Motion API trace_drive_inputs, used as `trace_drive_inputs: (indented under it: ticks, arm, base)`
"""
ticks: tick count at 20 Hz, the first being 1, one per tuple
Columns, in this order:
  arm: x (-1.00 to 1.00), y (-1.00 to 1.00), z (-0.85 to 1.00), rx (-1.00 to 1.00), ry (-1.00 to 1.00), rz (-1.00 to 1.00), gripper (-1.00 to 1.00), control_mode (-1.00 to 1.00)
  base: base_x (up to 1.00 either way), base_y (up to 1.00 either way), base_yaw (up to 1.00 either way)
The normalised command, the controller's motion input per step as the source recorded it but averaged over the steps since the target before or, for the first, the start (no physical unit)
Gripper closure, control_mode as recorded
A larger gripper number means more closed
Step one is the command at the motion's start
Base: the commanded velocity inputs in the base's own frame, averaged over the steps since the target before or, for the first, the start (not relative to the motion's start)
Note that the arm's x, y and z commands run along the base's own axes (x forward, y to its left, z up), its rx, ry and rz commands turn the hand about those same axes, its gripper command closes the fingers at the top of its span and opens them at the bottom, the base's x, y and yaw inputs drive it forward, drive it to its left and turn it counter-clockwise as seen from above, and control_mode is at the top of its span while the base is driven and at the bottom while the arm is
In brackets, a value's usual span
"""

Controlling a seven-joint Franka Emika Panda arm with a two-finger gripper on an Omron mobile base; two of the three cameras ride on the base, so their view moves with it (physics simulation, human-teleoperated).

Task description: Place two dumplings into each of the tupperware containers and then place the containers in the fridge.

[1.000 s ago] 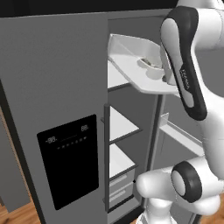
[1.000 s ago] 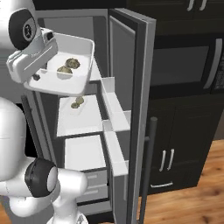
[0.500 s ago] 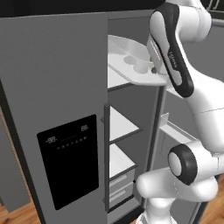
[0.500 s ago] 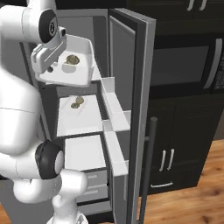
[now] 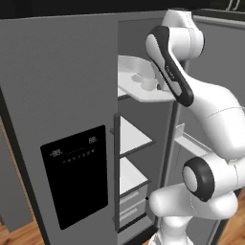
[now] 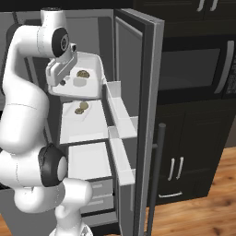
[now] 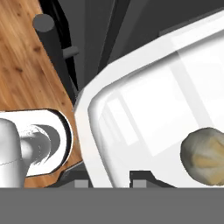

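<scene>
Held tupperware container (image 6: 87, 78), 2 dumplings (image 6: 83, 73) inside, sits level at the top of the open fridge (image 6: 138, 55), above a 2nd container (image 6: 83, 120) w/ 2 dumplings (image 6: 81, 108) on the shelf just below. Gripper (image 6: 62, 80) is clamped on the held container's near rim (image 7: 87, 131). Fridge door w/ black dispenser panel (image 5: 76, 172) stands closed on the left.

We note fridge shelves (image 6: 87, 159): the middle shelf (image 6: 94, 131) carries a tupperware container (image 6: 83, 120) holding dumplings (image 6: 81, 107); the lower shelf sits beneath it.
</scene>
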Motion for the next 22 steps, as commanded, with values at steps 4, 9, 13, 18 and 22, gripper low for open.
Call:
trace_drive_inputs:
  ticks: [4,9,13,18,22]
  arm:
    - [0.52,0.18,-0.08,0.00,-0.09,0.00,1.00,-1.00]
    - [0.75,0.10,-0.01,0.00,-0.10,0.01,1.00,-1.00]
    - [0.76,0.00,-0.34,0.00,-0.01,0.06,1.00,-1.00]
    - [0.64,0.00,-0.53,0.00,0.00,0.09,1.00,-1.00]
    - [0.66,0.10,-0.24,0.00,0.00,0.13,1.00,-1.00]
  base:
    - [0.00,0.00,0.00]
    - [0.00,0.00,0.00]
    - [0.00,0.00,0.00]
    - [0.00,0.00,0.00]
    - [0.00,0.00,0.00]
